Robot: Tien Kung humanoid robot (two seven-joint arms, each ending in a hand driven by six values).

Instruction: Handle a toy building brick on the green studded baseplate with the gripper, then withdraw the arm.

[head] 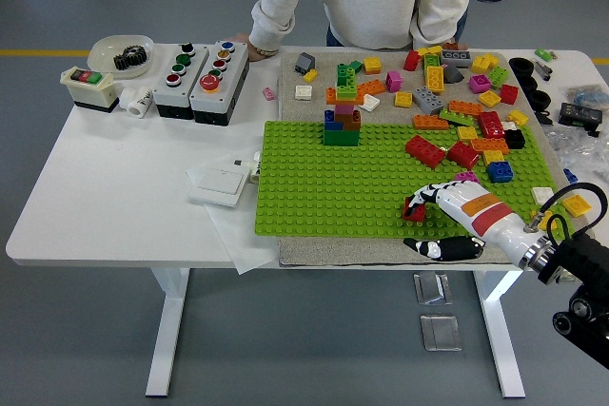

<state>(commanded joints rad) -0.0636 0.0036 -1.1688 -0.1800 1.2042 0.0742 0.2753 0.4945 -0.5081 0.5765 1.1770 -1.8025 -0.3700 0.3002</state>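
Note:
A small red brick (415,211) stands on the green studded baseplate (324,187), near its front right edge. My right hand (422,225), white with an orange and red band, comes in from the lower right. Its curled fingers (425,197) lie over the top of the red brick. The black-tipped thumb (440,248) stretches out well apart from them, in front of the baseplate's near edge, so nothing is gripped. A short tower of stacked bricks (342,121) stands at the back of the baseplate. My left arm does not show.
Several loose bricks (457,83) lie over the baseplate's back right and the grey mat. Button boxes (202,81), a white bowl (121,52) and a white switch plate (221,181) sit at the left. A person stands at the far side, one hand (255,43) resting on the table.

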